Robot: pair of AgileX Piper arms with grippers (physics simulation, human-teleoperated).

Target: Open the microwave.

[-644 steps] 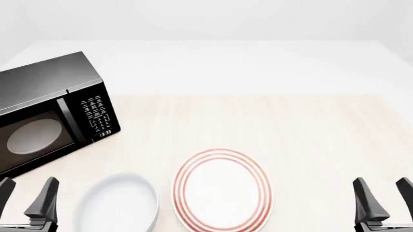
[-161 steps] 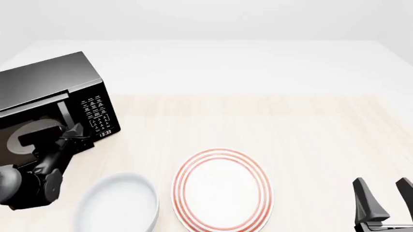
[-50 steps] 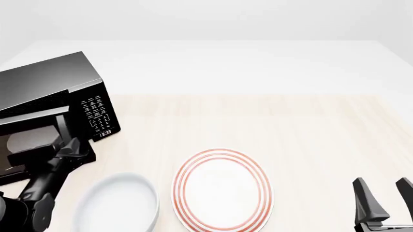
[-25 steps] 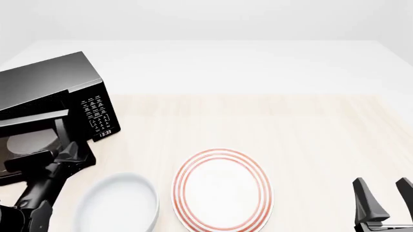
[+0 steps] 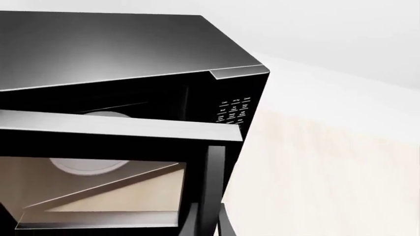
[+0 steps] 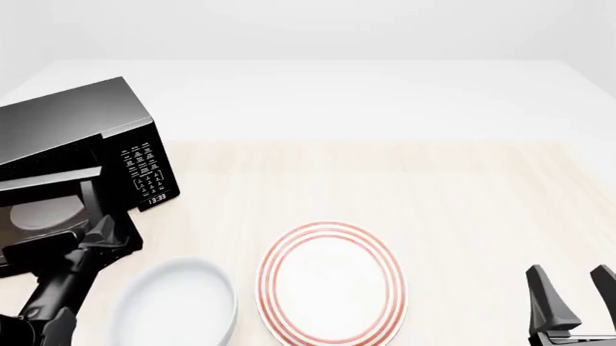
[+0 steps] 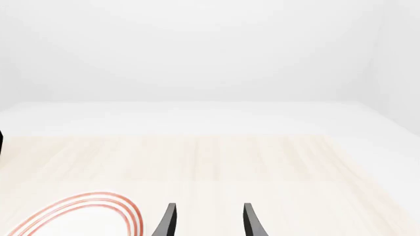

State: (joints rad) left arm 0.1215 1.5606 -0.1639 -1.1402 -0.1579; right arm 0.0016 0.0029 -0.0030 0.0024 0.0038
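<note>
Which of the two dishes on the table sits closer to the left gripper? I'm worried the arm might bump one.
The plain white bowl, not the red-ringed plate. It lies just beside the left gripper at the microwave door handle; the plate lies farther right.

Microwave (image 6: 97, 137) sits at counter (image 6: 462, 194) far left, door (image 6: 48, 209) swung partway out, turntable (image 6: 39, 214) inside. Bowl (image 6: 178, 306) in front of microwave, plate (image 6: 332, 285) just right of bowl. Left gripper (image 6: 97, 241) at door's free edge.
</note>
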